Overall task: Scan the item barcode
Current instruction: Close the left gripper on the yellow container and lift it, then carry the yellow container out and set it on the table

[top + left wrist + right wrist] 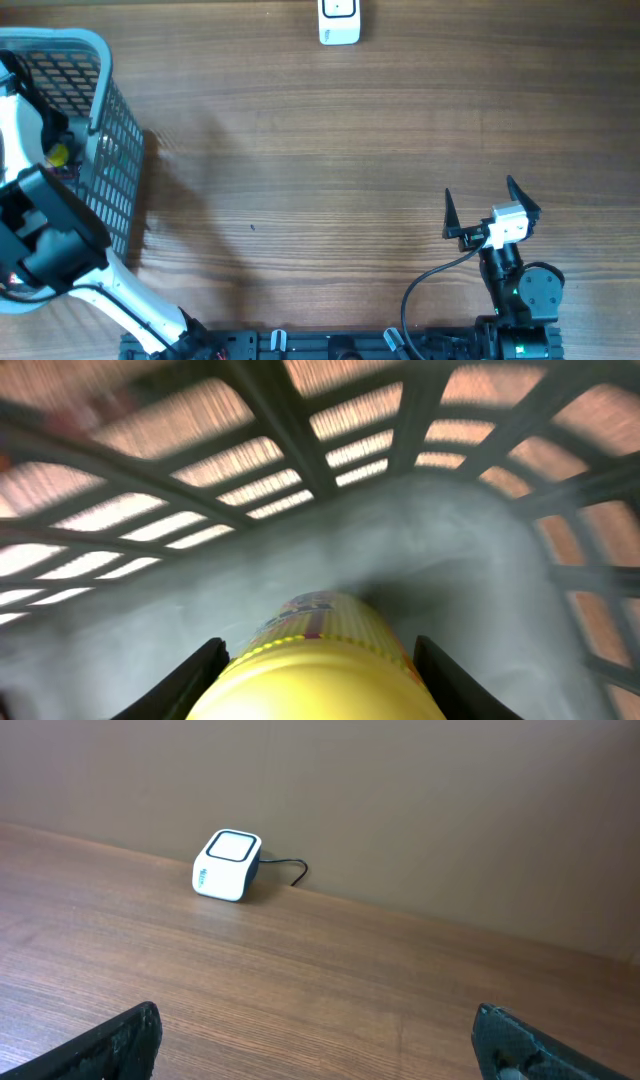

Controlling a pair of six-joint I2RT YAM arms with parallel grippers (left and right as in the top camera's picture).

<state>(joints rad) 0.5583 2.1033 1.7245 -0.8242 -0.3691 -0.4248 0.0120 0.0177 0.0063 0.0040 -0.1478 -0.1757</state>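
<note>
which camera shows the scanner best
Right wrist: the scanner sits whole on the table, top window and cable visible. Overhead cuts it off at the frame's top edge. Left wrist shows none of it, only basket and a yellow item.

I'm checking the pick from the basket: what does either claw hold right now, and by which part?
The left claw grips the yellow item by its two sides, inside the basket. The right claw is open, holding nothing.
</note>
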